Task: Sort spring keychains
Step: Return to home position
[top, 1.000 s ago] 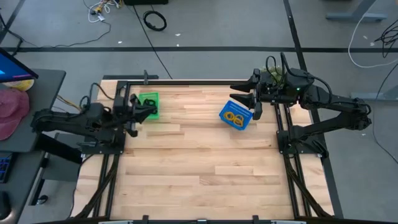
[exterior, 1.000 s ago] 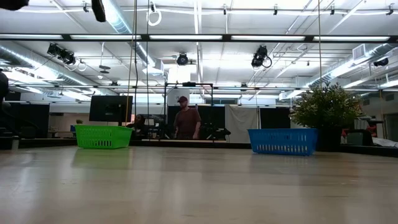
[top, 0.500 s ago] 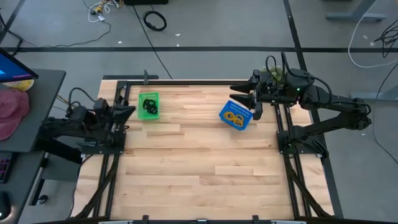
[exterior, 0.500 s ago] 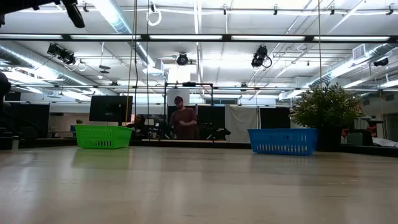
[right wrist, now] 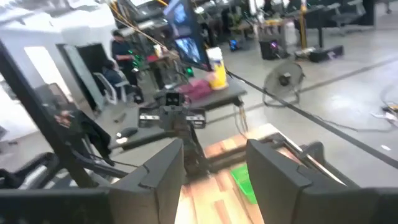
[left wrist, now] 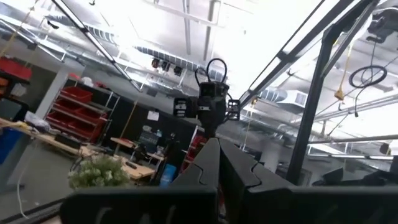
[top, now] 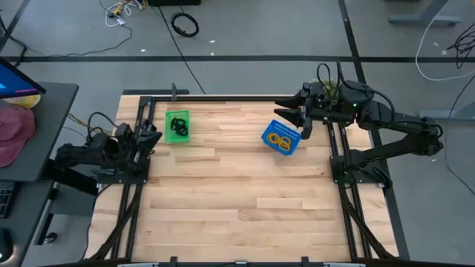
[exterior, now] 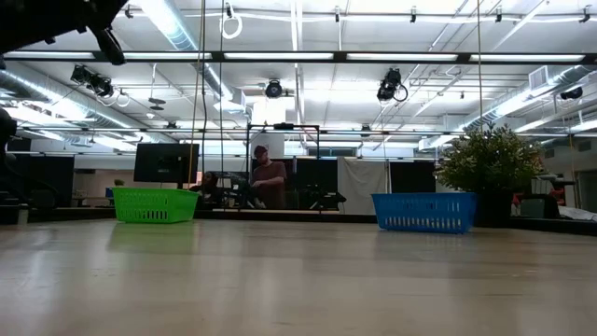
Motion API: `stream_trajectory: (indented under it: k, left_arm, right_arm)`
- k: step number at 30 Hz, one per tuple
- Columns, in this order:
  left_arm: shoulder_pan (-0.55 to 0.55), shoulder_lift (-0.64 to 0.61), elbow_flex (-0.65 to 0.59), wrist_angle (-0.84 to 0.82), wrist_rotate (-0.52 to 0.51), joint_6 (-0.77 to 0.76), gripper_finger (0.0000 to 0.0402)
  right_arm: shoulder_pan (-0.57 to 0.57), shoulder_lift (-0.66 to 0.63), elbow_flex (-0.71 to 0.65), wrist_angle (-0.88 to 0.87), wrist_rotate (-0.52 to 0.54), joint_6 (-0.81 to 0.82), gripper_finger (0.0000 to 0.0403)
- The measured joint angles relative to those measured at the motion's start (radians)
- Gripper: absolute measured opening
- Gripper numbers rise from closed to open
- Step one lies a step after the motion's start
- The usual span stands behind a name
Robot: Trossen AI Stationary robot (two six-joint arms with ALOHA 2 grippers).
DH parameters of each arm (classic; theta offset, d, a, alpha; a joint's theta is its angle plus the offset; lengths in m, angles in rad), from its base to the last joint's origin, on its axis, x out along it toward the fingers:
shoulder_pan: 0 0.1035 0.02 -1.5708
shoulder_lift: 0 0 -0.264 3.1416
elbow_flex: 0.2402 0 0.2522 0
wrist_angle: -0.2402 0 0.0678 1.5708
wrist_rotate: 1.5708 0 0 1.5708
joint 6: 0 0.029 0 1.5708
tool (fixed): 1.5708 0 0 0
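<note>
Left gripper (top: 154,135), pinched shut and empty, sits beside black spring keychains (top: 177,130) in the green basket (top: 178,113). The right gripper (top: 288,111), partly open, is beside orange spring keychains (top: 280,139) in the blue basket (top: 294,145). Sorting looks done.

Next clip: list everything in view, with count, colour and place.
green basket: one, green, table's left side
blue basket: one, blue, table's right side
orange spring keychains: at least two, orange, in blue basket
black spring keychains: count unclear, black, in green basket
table: one, light wood
cable coil: one, black, floor beyond table
cap: one, pink, desk left of table
plant: one, green, room behind blue basket
people: at least three, room around table
left claw: one, dark, shut, table's left edge
right claw: one, dark, open, beside blue basket
</note>
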Motion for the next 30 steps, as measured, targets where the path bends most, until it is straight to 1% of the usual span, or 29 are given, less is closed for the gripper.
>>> stream_trajectory:
  k: [3,8,12,16,23,30]
  left_arm:
    - [0.0,0.0,-0.046,0.053,0.02,-0.028,0.0002]
    - [0.0,0.0,-0.12,0.136,0.036,-0.054,0.0002]
    - [0.0,0.001,-0.132,0.13,0.095,-0.057,0.0002]
    - [0.0,0.001,-0.132,0.07,0.155,-0.057,0.0002]
    - [0.0,0.001,-0.132,-0.215,0.178,-0.122,0.0001]
    - [0.0,0.001,-0.133,-0.37,0.276,-0.097,0.0002]
  right_arm:
    - [0.0,0.0,0.0,-0.033,0.022,0.001,0.0178]
    - [0.0,0.0,0.0,-0.03,0.04,0.031,0.0178]
    - [0.0,0.0,0.0,-0.032,0.042,0.052,0.0178]
    - [0.0,0.0,0.0,-0.033,0.047,0.065,0.0178]
    - [0.0,0.0,0.0,-0.032,0.058,0.082,0.0178]
    - [0.0,0.0,0.0,-0.041,0.058,0.102,0.0178]
